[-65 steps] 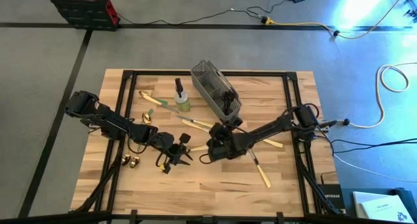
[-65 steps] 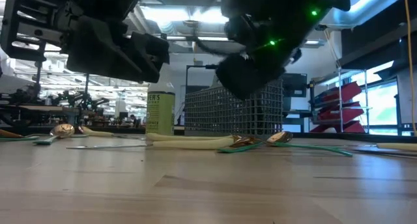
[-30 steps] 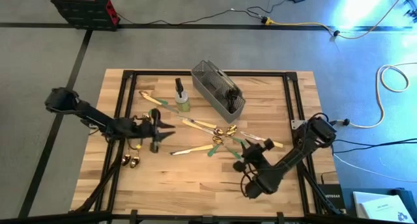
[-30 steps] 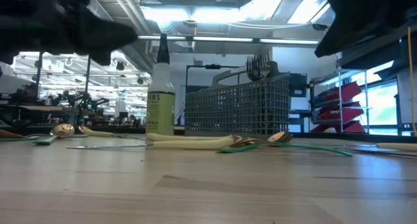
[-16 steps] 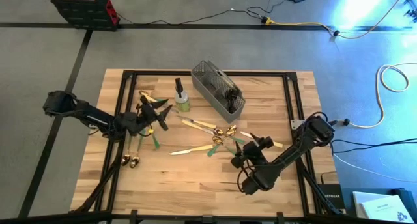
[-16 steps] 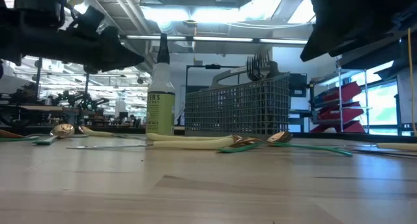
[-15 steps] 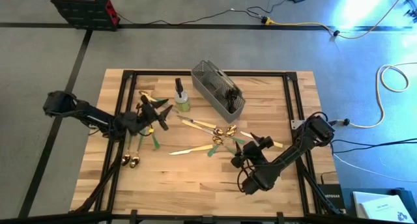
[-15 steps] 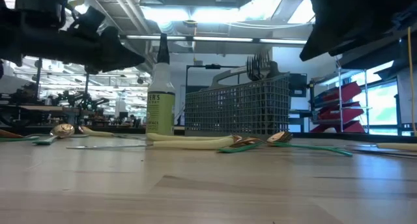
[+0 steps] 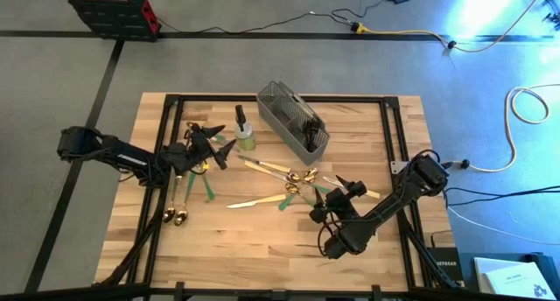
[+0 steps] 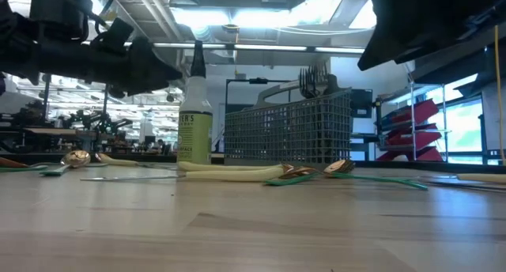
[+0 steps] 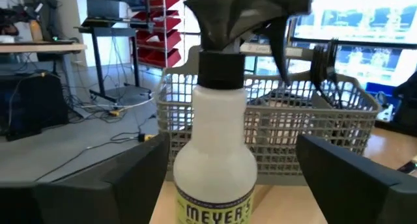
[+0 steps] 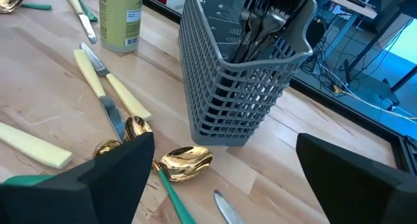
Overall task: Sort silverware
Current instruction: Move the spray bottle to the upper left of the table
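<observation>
The left gripper (image 9: 213, 143) hung above the worktop (image 9: 262, 248) with its jaws wide open and empty, pointed at the spray bottle (image 9: 242, 130), just short of it. The right gripper (image 9: 337, 192) hovered near the right side, jaws also spread open and holding nothing, facing the grey mesh caddy (image 9: 293, 119), which held dark forks (image 12: 267, 19). Silverware (image 9: 271, 185) lay scattered across the middle of the worktop: cream-handled knives (image 12: 98, 77), gold spoons (image 12: 186, 160) and green-handled pieces (image 9: 208, 185).
</observation>
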Robot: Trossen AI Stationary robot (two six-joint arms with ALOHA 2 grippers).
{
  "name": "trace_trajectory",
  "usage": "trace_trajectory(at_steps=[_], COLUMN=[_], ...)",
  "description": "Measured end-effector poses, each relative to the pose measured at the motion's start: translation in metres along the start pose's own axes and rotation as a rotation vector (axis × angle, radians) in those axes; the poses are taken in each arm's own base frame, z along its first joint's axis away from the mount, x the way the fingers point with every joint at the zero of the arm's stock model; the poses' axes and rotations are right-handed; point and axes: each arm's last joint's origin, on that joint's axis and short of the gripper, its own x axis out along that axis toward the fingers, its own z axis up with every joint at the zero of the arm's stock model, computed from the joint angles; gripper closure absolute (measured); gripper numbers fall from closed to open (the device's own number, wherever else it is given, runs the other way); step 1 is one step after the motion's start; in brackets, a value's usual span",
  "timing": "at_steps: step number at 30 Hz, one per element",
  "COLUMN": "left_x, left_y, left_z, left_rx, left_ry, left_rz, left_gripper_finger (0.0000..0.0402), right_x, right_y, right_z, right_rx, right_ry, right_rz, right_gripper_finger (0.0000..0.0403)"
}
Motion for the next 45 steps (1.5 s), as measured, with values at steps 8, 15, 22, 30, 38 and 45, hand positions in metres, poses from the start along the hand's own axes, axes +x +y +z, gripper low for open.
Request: trace_trajectory(at_steps=[8, 15, 22, 30, 38, 45], left_x=[0.005, 0.022, 0.047, 0.058, 0.066, 0.077], left_y=[0.003, -0.005, -0.003, 0.001, -0.003, -0.008], left_z=[0.001, 0.003, -0.005, -0.017, -0.02, -0.014], left_rx=[0.026, 0.069, 0.046, -0.041, -0.017, -0.011], left_ry=[-0.004, 0.015, 0.069, 0.051, 0.026, -0.001], left_rz=[0.03, 0.0, 0.067, 0.035, 0.031, 0.03], left_gripper_finger=[0.0079, 0.0079, 0.0079, 0.0079, 0.0079, 0.008], right_x=[0.0, 0.0, 0.0, 0.0, 0.0, 0.0], right_y=[0.0, 0.0, 0.0, 0.0, 0.0, 0.0], right_z=[0.0, 0.0, 0.0, 0.0, 0.0, 0.0], right_rx=[0.002, 0.006, 0.005, 0.002, 0.001, 0.001], right_ry=[-0.009, -0.009, -0.009, -0.009, -0.009, -0.008], right_rz=[0.003, 0.002, 0.003, 0.002, 0.002, 0.002], right_gripper_finger=[0.0045, 0.0045, 0.0045, 0.0045, 0.0045, 0.0045])
